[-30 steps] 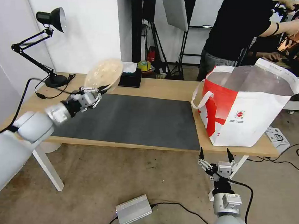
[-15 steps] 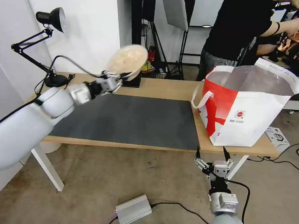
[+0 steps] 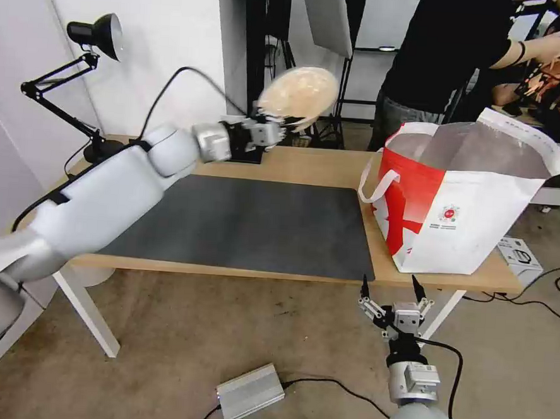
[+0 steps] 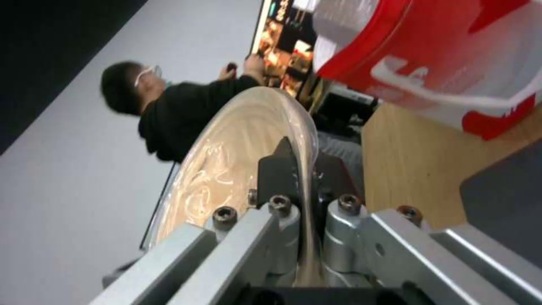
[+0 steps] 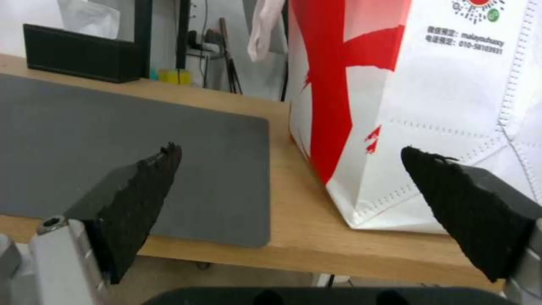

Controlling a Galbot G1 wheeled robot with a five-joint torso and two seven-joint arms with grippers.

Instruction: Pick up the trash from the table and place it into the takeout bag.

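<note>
A beige shallow bowl (image 3: 297,97), tilted on edge, hangs above the far edge of the table (image 3: 314,166), and my left gripper (image 3: 277,126) is shut on its rim. In the left wrist view the black fingers (image 4: 277,167) pinch the rim of the bowl (image 4: 231,148). The red-and-white takeout bag (image 3: 476,215) stands open on the table's right end, to the right of the bowl; it also appears as the bag (image 4: 452,55) and the bag (image 5: 429,84). My right gripper (image 3: 389,291) is open, low in front of the table's front edge, and its jaws (image 5: 288,152) hold nothing.
A dark grey mat (image 3: 247,226) covers the middle of the table. A black tissue box (image 5: 79,55) sits at the back edge, and a desk lamp (image 3: 94,34) stands at the back left. On the floor lie a silver box (image 3: 250,392) and cables.
My left arm has swung the bowl to the right and upward, from over the mat's left side toward the bag. The right gripper has drifted slightly left.
</note>
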